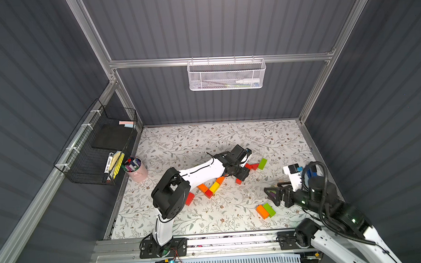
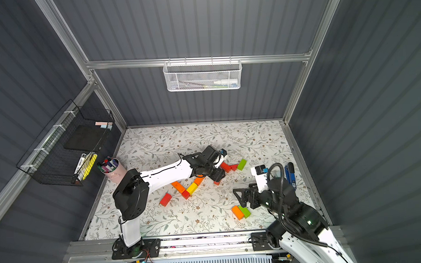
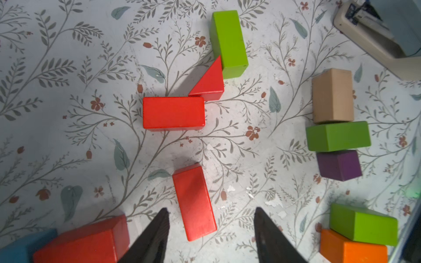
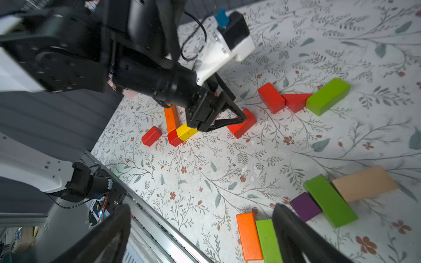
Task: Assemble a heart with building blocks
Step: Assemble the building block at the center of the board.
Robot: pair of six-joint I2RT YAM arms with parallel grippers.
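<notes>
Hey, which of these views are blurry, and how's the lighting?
In both top views: sharp, dark walls, brightly lit table. Left wrist: blocks sharp, left gripper blurred up close. Right wrist: right gripper blurred, tan block soft.

Mid-frame in a top view, the left arm (image 1: 201,169) hides part of an orange block (image 1: 220,179); the contents of the mesh basket (image 1: 226,72) blur.
</notes>
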